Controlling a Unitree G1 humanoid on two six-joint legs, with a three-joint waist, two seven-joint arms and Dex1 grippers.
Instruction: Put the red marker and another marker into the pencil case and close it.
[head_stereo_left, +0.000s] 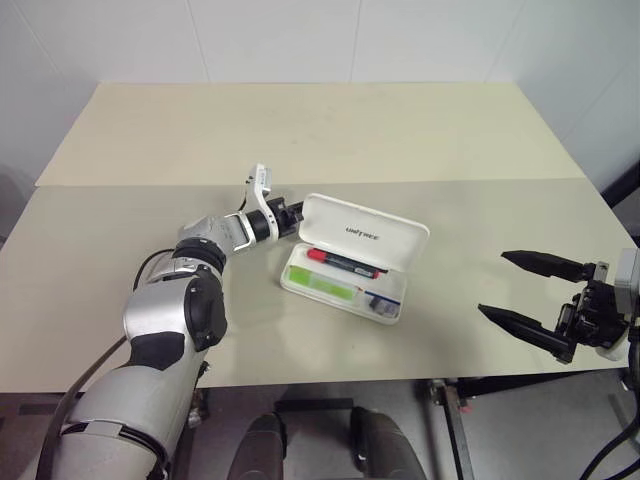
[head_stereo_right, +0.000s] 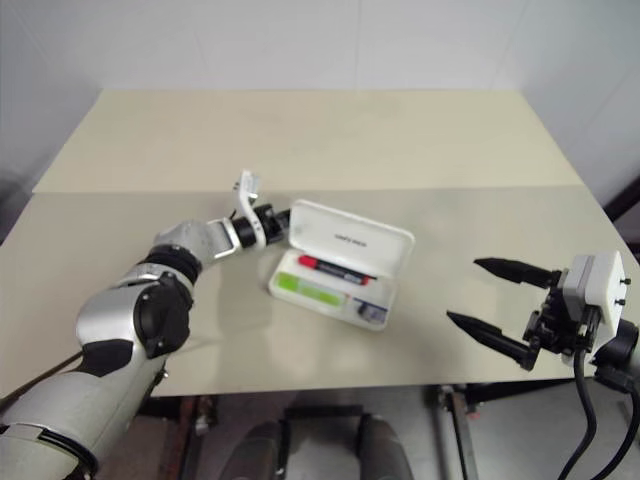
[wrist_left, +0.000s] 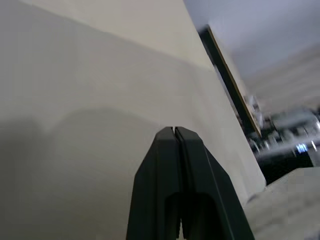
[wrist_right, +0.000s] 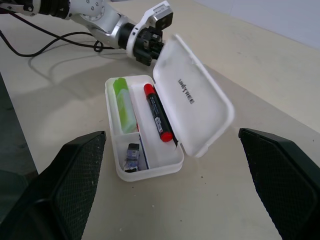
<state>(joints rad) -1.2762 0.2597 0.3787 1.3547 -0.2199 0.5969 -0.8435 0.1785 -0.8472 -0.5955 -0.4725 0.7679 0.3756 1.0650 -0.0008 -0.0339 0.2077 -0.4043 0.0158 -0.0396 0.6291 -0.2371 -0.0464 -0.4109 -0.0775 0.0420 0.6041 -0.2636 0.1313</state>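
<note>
- The table (head_stereo_left: 120, 250) is carrying the pencil case (head_stereo_left: 345, 290), which is lying near the middle of the front half with its hinged lid (head_stereo_left: 365, 233) standing half-raised, tilted back over the tray's far edge.
- The left gripper (head_stereo_left: 295, 212) is reaching in from the left, its 2 fingers (wrist_left: 175, 165) clenched together on nothing, and is pressing against the back of the lid at its left end; whether it is truly touching I am judging only from how close it sits.
- The right gripper (head_stereo_left: 528, 290) is hovering well apart to the right of the case, its 2 fingers spread wide and grasping nothing.
- Another marker (wrist_right: 123, 104), the lime-green one, is lying inside the case along the front compartment.
- The red marker (wrist_right: 158, 112) is lying inside the case too, in the long compartment next to the lid.
- A small dark item (wrist_right: 132, 154) is sitting in the end compartment.
- Both markers are looking stowed, so the closing step is in hand.
- The next move is calling for the left gripper to push the lid forward and down until it is seating on the tray, without sliding the light case across the table.
</note>
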